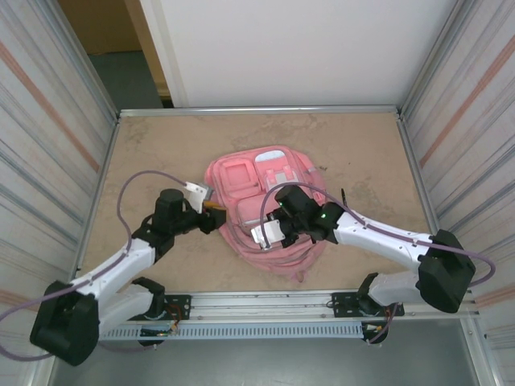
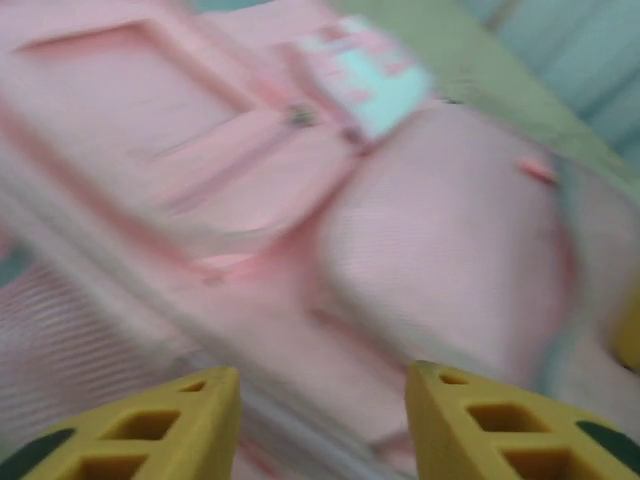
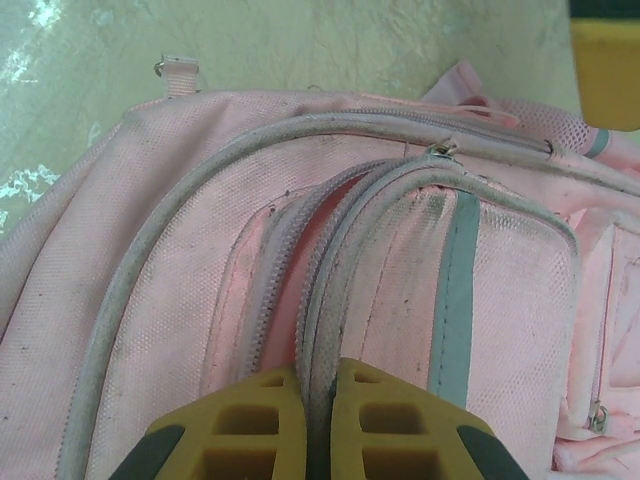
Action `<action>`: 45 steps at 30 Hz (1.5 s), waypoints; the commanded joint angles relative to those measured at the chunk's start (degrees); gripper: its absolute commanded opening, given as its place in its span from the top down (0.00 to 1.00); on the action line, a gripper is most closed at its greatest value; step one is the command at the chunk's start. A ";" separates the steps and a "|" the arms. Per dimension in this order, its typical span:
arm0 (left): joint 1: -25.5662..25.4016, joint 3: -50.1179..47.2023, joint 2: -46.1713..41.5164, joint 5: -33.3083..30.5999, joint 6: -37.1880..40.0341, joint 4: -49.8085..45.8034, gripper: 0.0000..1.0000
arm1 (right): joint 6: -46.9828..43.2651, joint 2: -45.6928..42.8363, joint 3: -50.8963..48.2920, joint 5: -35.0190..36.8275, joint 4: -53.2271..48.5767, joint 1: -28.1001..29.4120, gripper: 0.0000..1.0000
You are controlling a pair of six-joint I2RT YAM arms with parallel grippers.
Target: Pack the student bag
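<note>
Left tool [image 1: 216, 219] beside student bag [image 1: 237, 173], right tool [image 1: 272, 229] atop

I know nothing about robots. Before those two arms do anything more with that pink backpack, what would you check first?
1. Right gripper holds the large soft pink fabric backpack: ok. Its yellow fingers are shut on the piped rim of a pocket.
2. Left gripper free: ok. Its fingers stand apart with nothing between them.
3. Zip opening beside the pinched rim parted: ok, though it is a narrow slit. Whether it is wide enough for packing: cannot tell.
4. Backpack lying flat on the beige table: ok.
5. Left wrist picture sharp: not ok, it is blurred.
</note>
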 commanded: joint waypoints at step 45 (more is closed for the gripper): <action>-13.84 -8.53 -0.59 -4.99 37.29 16.02 0.45 | -3.82 -2.63 4.92 -12.18 -10.95 -4.22 1.00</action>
